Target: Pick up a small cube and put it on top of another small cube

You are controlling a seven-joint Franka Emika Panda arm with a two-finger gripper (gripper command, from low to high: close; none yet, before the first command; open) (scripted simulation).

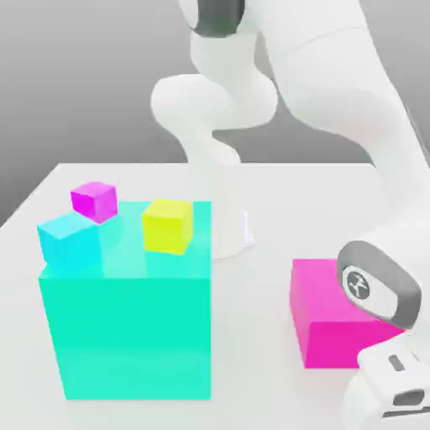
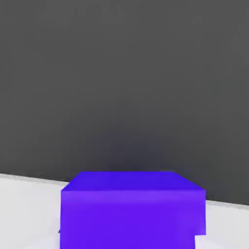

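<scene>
in the exterior view, can see a big turquoise block [image 1: 134, 336] toward the left on the pale desk [image 1: 252, 378]. on top of it, can find a cyan cube [image 1: 70, 242] at the near left corner and a yellow cube [image 1: 168, 226] farther right, well apart from the cyan one. behind the cyan cube, can pick out a small magenta-purple cube [image 1: 94, 201], but cannot tell if touching it. toward the right, can see a big pink block [image 1: 336, 323] on the desk, partly hidden by the white arm [image 1: 336, 76]. can follow that arm from its base behind the turquoise block over to the hand housing [image 1: 395, 382] at the lower right.

in the hand view, can see the indigo cube [image 2: 131, 216] close up, squared to the camera, with the pale desk and its edge behind, then a dark grey area [image 2: 121, 73]. would call the tool [image 2: 129, 236] closed around the indigo cube, gripping it.
</scene>
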